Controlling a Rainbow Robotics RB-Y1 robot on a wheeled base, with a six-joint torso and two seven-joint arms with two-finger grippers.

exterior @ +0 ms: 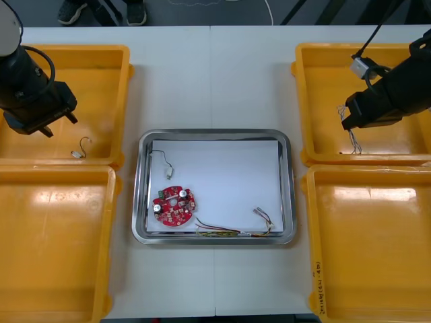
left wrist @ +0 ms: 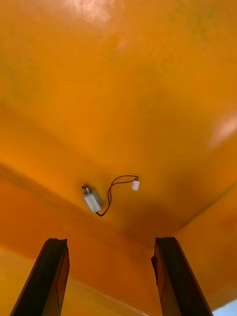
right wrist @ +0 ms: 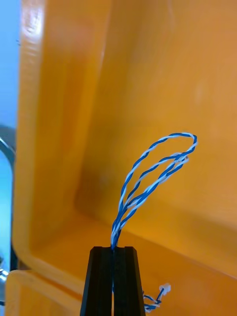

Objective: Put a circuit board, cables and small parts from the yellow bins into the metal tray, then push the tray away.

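My right gripper [exterior: 345,121] hovers over the far right yellow bin [exterior: 323,60], shut on a twisted blue and white cable [exterior: 353,140] that dangles below it. In the right wrist view the cable [right wrist: 153,170] loops up from between the closed fingers [right wrist: 101,276]. My left gripper [exterior: 59,126] is open above the far left yellow bin [exterior: 101,67], close to a small metal part [exterior: 78,153] with a thin black lead; this part [left wrist: 92,201] lies beyond the spread fingers [left wrist: 52,266]. The metal tray [exterior: 143,202] holds a red circuit board [exterior: 174,205], a black cable [exterior: 161,159] and a red and yellow cable [exterior: 236,230].
Two near yellow bins [exterior: 54,242] [exterior: 370,242] flank the tray. The tray's white inside has free room at its middle and right. Bare table lies beyond the tray toward the far edge.
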